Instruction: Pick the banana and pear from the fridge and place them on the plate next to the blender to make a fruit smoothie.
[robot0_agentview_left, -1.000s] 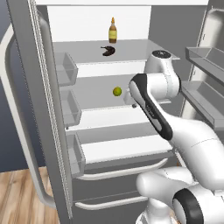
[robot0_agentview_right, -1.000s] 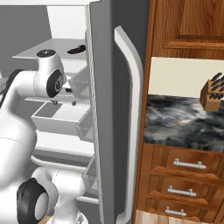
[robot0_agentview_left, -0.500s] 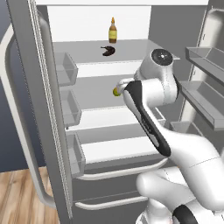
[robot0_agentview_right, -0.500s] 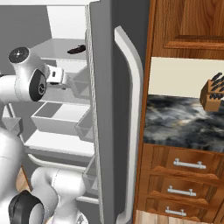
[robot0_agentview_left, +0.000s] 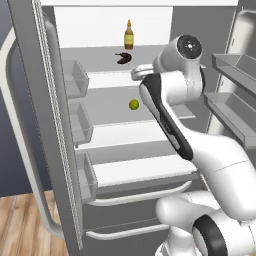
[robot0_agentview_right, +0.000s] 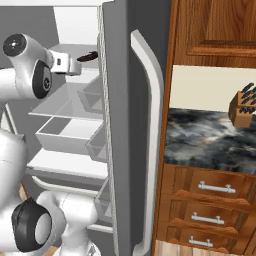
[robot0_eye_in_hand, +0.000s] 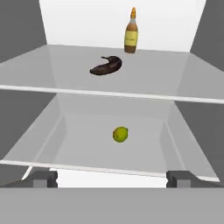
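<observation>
A: Entry one, the change. We log the gripper (robot0_agentview_left: 138, 74) higher than a second ago. Then it sat level with the pear's shelf; now it hangs at the front edge of the fridge (robot0_agentview_left: 31, 105), level with the upper glass shelf.

B: Agreed. Tool state: fingertips (robot0_eye_in_hand: 44, 178) stand wide apart at the bottom of the hand view, with nothing between them. We list it as spread and empty.

A: Entry two, the banana (robot0_eye_in_hand: 106, 65). It is dark and curved and lies flat on the upper shelf, well ahead of the hand. Entry three, the pear (robot0_eye_in_hand: 120, 134). It is yellow-green, alone on the shelf below, near the middle.

B: Meaning for the task: neither fruit is lifted yet. We judge that the rise lines us up with the banana instead of the pear, though both remain within the hand's sight.

A: Entry four, bystanders. An amber bottle (robot0_eye_in_hand: 130, 31) stands upright behind the banana, near but apart from it, against the back wall.

B: Obstacles: the front lip of the upper shelf lies between hand and banana, so we judge the reach must go in above the glass. The bottle could be tipped if we overshoot.

A: Also the clear door bins (robot0_agentview_left: 75, 80) on the left, and the right door with its pale handle (robot0_agentview_right: 150, 125).

B: Beyond it, a dark stone counter (robot0_agentview_right: 210, 142) with a knife block (robot0_agentview_right: 243, 106).
</observation>
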